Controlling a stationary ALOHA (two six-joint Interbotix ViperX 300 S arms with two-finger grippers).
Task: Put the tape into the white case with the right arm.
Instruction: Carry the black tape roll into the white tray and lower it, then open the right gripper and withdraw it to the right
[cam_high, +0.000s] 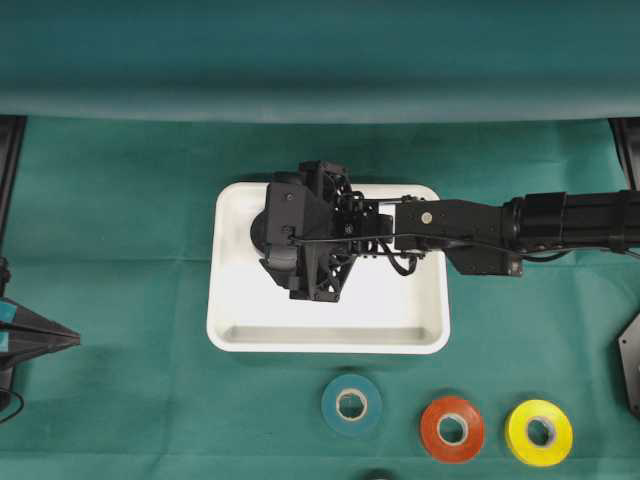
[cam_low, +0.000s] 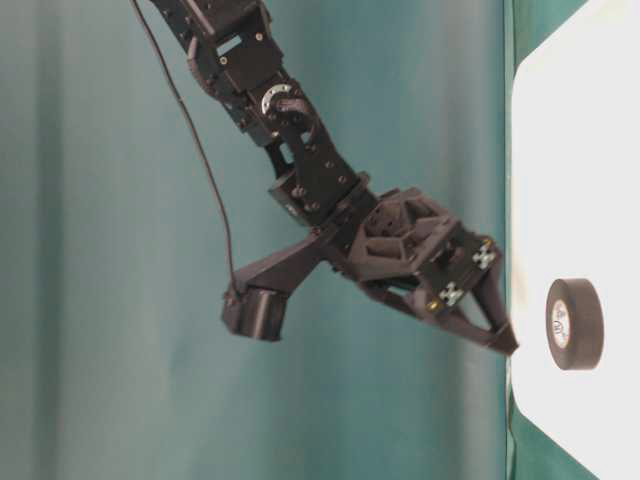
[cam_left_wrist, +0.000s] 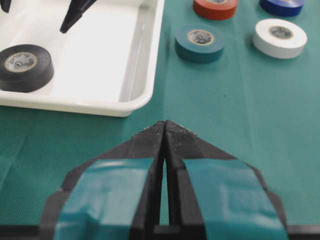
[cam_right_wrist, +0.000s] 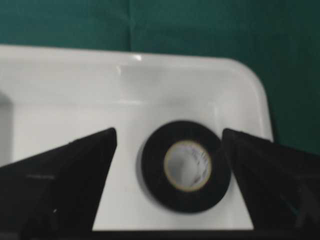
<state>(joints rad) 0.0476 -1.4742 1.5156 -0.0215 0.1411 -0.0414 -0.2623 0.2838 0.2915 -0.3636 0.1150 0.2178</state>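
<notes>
From overhead we see the right arm stretched in from the right edge across the green table, its wrist and the right gripper poised over the upper left part of the white case. The gripper body hides what lies beneath it. Below the case a teal roll, an orange roll and a yellow roll lie in a row on the cloth. The left gripper sits at the left edge, well apart from the case.

In the table-level view, which is turned on its side, the arm slants down toward the case, fingers pointing at its floor. The black tape lies flat there, just beyond the fingertip and apart from it. Printing on its core is too small to read.

From the left wrist we see the left gripper's blue-patched fingers pressed together, holding nothing. The black tape lies in the case's near left part, and a white roll lies on the cloth.

From the right wrist we see the fingers spread wide either side of the tape, touching neither edge of it. Its core label is blurred.
</notes>
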